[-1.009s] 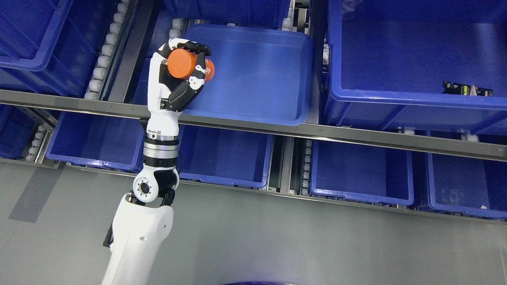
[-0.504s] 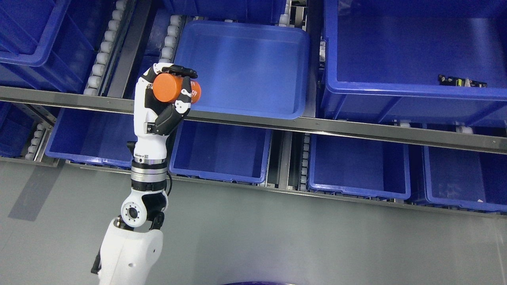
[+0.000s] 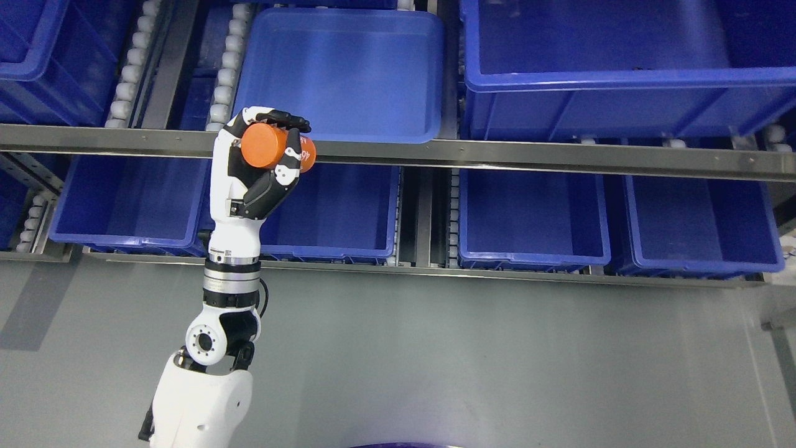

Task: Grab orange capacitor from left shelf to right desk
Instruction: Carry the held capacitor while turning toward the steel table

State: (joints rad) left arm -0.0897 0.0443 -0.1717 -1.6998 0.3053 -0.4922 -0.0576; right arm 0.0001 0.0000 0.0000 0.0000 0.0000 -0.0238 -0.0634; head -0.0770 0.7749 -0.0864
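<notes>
You see the left hand [image 3: 258, 162] holding the capacitor [image 3: 273, 147] in front of the shelf rail [image 3: 497, 158], with bins [image 3: 528, 211] behind and below.

You had the orange capacitor [image 3: 272, 145] w/ white print on its side, plain orange end cap. Left hand [image 3: 258, 163] was white shell w/ black fingers [image 3: 287, 118] & black palm pads; wrist had a silver ring band, black joint below. Bins [image 3: 339, 74] were all solid blue, no markings. Shelf rail [image 3: 497, 158] was bare grey metal, rollers [image 3: 127, 71] white. Floor [image 3: 466, 361] was flat grey.
</notes>
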